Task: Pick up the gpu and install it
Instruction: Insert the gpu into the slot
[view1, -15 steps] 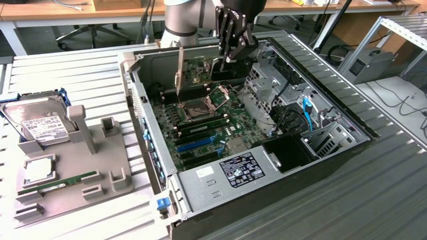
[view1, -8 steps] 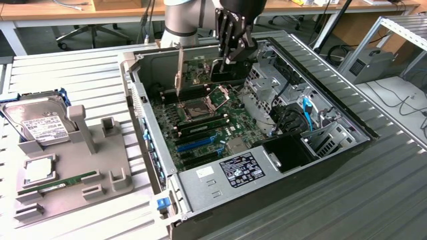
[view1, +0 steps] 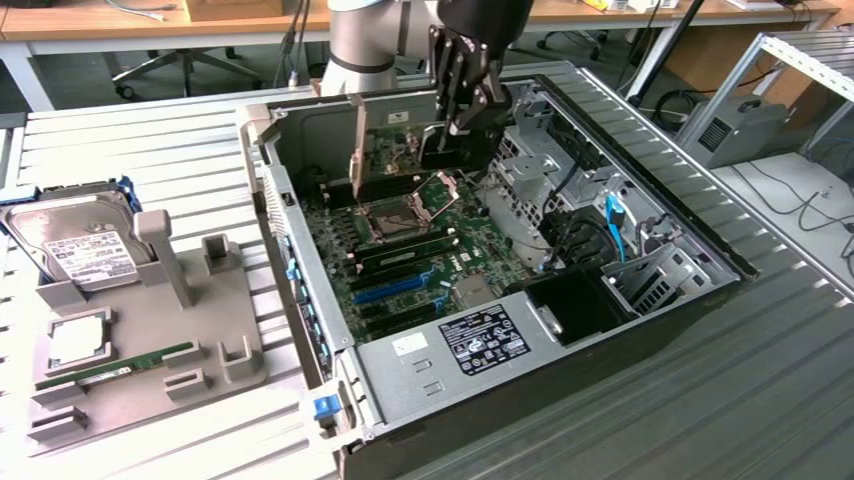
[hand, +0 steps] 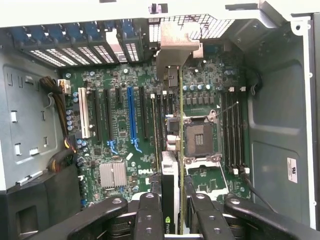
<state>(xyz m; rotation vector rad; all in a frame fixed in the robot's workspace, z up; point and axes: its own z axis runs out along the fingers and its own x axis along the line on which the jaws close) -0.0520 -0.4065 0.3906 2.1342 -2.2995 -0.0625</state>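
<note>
The gpu (view1: 395, 148) hangs on edge over the open computer case (view1: 694, 245), clear of the motherboard (view1: 400, 250), with its pale metal bracket (view1: 358, 150) pointing down toward the case's back wall. My gripper (view1: 467, 112) comes down from above and is shut on the card's end opposite the bracket. In the wrist view the gpu (hand: 169, 187) runs edge-on between my black fingers (hand: 148, 212), and its bracket (hand: 178, 49) sits near the rear slot openings. The card hovers above the board between the blue slot (hand: 131, 117) and the CPU socket (hand: 200, 139).
A grey fixture tray (view1: 200, 330) at the exterior view's left carries a silver hard drive (view1: 80, 245), a CPU chip (view1: 78, 340) and a green RAM stick (view1: 114, 368). Drive cages and cables (view1: 601, 230) fill the case's right side. Slatted metal table (view1: 747, 400) surrounds the case.
</note>
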